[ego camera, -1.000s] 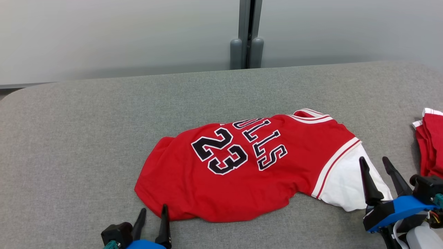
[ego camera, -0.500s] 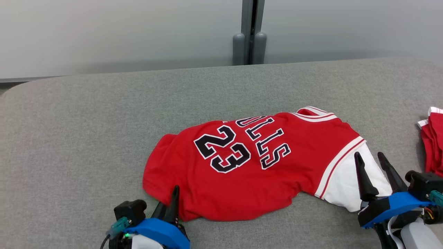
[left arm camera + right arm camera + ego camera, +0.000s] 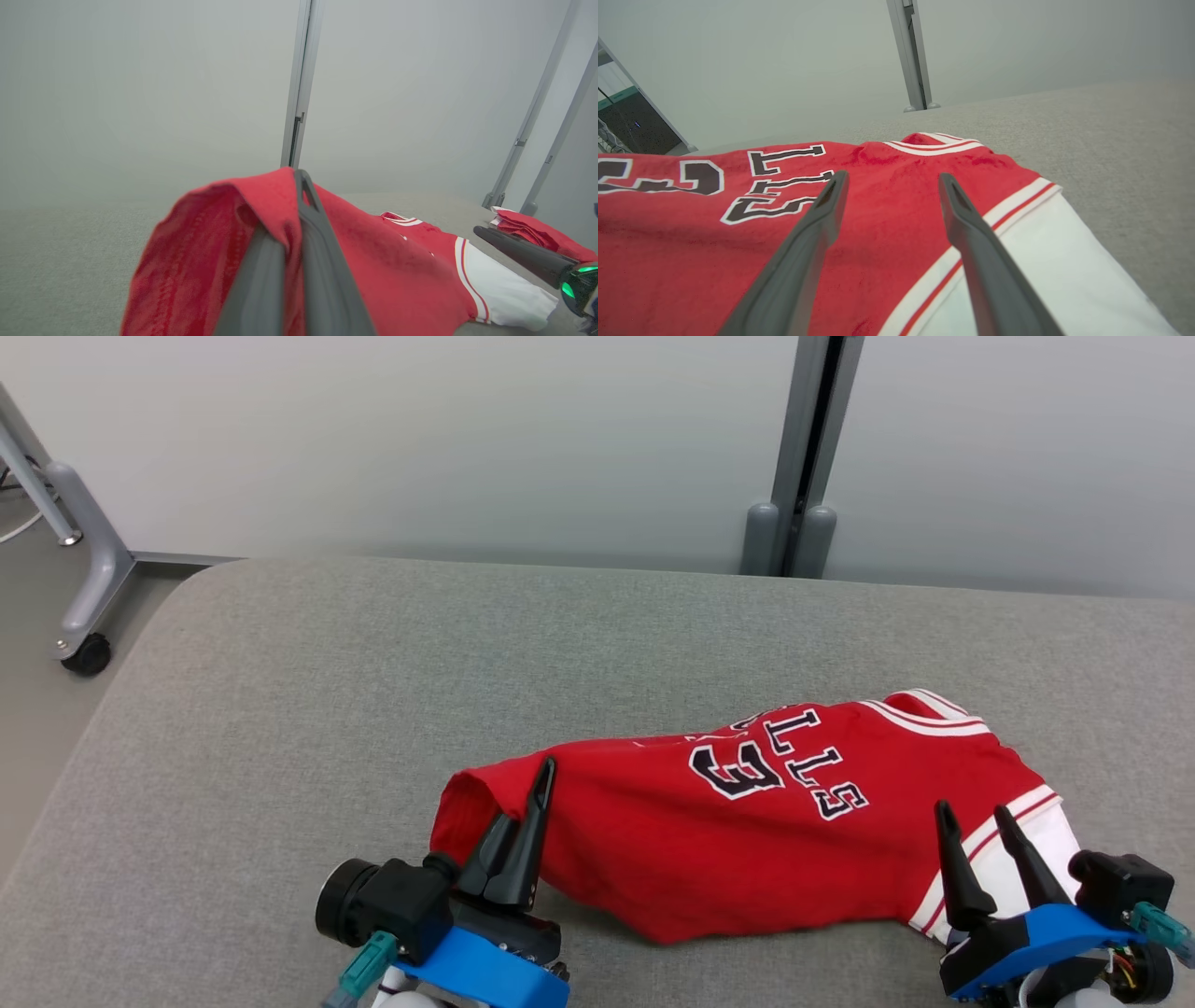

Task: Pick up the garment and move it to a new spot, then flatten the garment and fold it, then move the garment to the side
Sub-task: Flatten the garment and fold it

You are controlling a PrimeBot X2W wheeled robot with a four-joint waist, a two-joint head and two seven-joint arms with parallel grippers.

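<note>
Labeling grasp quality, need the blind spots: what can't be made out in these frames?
- Lettering on jersey: head view, a fold covers the first digit and letters.
- Bite of left gripper: left wrist view, red cloth drapes over one finger.
- Contact of right gripper, open over jersey: unclear in head and right wrist views.
- Shape of second garment: left wrist view, small, partly behind right gripper.

The garment point(image 3: 653, 840) was spread on the table point(image 3: 280, 709) toward 4 o'clock. Its 9 o'clock end was met by the left gripper point(image 3: 537, 784), its 3 o'clock end by the right gripper point(image 3: 972, 810). Beyond the table, a post point(image 3: 803, 448) was seen at 1 o'clock and a leg point(image 3: 91, 602) at 10 o'clock.
</note>
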